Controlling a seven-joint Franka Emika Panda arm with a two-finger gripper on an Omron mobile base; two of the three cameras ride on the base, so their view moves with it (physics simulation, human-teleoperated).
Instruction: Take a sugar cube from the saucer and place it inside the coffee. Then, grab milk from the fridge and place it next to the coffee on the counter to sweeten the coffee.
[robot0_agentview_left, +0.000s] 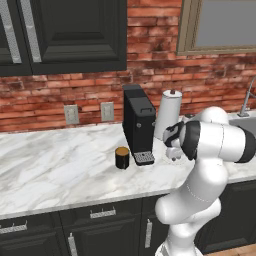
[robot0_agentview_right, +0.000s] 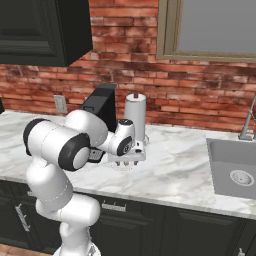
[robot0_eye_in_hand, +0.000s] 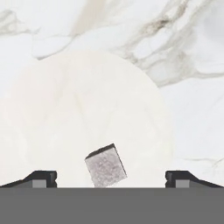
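White marble counter (robot0_agentview_left: 60, 170) runs under me. From the hand view, my gripper (robot0_eye_in_hand: 111, 177) hangs with jaws spread wide and empty, the sugar cube (robot0_eye_in_hand: 106, 166) between the tips, skewed, on the saucer (robot0_eye_in_hand: 65, 118). I'd judge closing on its corners may flick it away. Farther left stands the coffee (robot0_agentview_left: 122, 157), beside the coffee machine (robot0_agentview_left: 138, 125).

Arm (robot0_agentview_left: 200, 175): glossy white rounded links, black bands at joints. Gripper (robot0_agentview_right: 126, 161): white hand, small dark blocky fingertips (robot0_eye_in_hand: 41, 178).
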